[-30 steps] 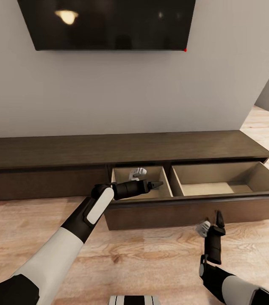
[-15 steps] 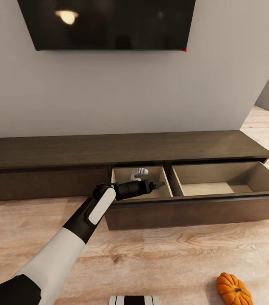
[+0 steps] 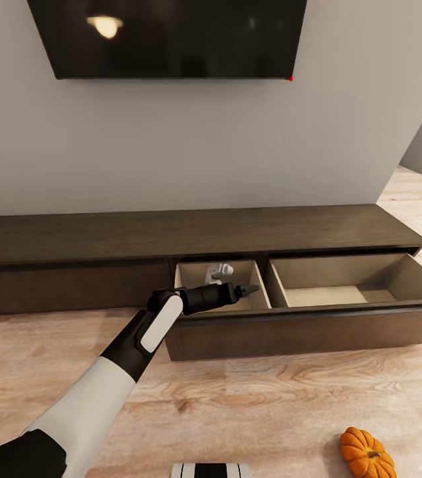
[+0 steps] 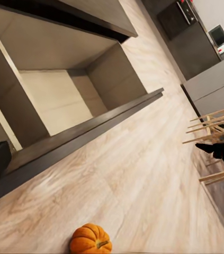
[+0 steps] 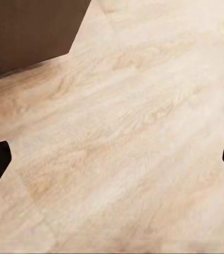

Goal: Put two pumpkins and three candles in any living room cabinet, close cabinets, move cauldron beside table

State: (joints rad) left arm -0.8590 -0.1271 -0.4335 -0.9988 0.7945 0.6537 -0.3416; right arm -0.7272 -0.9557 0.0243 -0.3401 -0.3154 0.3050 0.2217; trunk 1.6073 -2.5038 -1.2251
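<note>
The long dark-brown cabinet (image 3: 191,232) stands against the wall with two drawers pulled out. The small pale thing over the middle drawer (image 3: 254,282) is my left wrist camera. My left gripper (image 3: 247,289) hovers over that drawer's front edge, open and empty. The wider right drawer (image 3: 343,292) (image 4: 53,100) is beige and bare inside. An orange pumpkin (image 3: 367,454) (image 4: 90,239) sits on the floor in front of it. In the right wrist view my right gripper (image 5: 112,164) is open over bare floor beside a cabinet corner (image 5: 27,32). The cauldron is out of view.
A black TV (image 3: 171,36) hangs on the wall above the cabinet. Light wood floor (image 3: 250,398) stretches in front. The pulled-out drawer front (image 3: 304,332) juts toward me. Wooden chairs (image 4: 212,124) and dark kitchen units (image 4: 188,32) show far off.
My right arm has dropped out of the head view, uncovering the pumpkin on the floor. The left arm has barely moved.
</note>
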